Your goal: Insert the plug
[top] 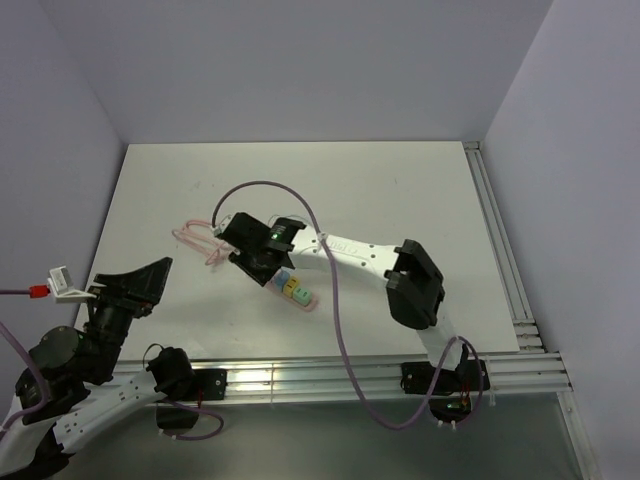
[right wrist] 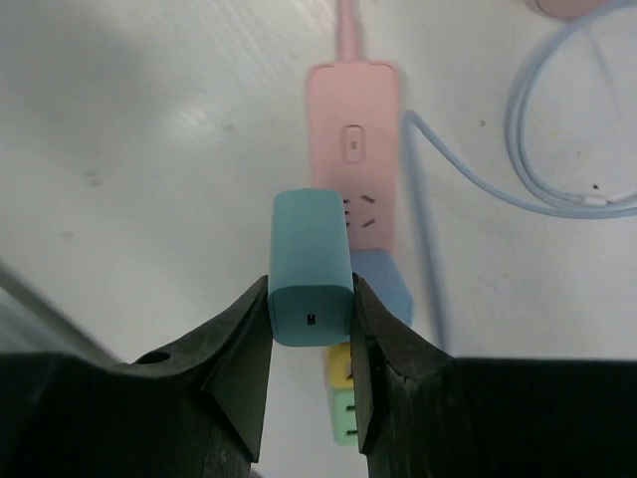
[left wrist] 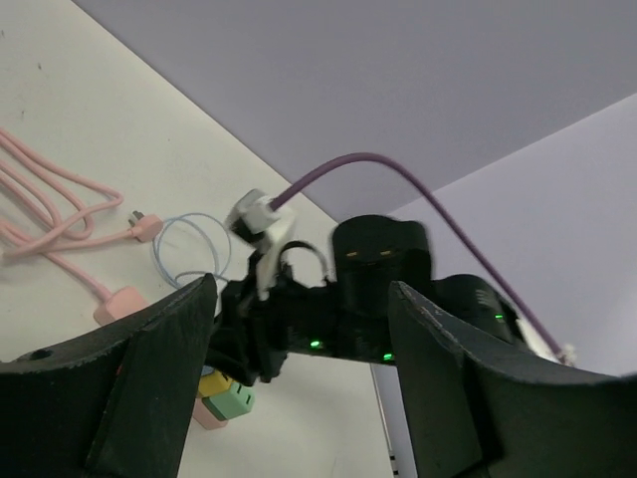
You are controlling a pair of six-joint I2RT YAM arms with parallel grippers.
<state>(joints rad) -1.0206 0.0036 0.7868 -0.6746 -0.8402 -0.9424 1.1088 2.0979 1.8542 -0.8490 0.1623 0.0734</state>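
Observation:
In the right wrist view a teal plug (right wrist: 311,269) is clamped between the fingers of my right gripper (right wrist: 311,291), which is shut on it. It hangs just above the pink power strip (right wrist: 353,139), beside a free socket. Further along the strip sit a blue plug (right wrist: 388,289), a yellow plug (right wrist: 340,366) and a green plug (right wrist: 343,413). From above, the right gripper (top: 262,255) hovers over the strip (top: 305,297) at the table's middle left. My left gripper (top: 135,285) stands open and empty near the front left corner, facing the right arm.
A coiled pink cable (top: 195,240) and a thin light-blue cable loop (right wrist: 557,189) lie next to the strip. Aluminium rails (top: 500,250) run along the right and near table edges. A purple cable (top: 335,290) trails from the right wrist. White walls enclose the table.

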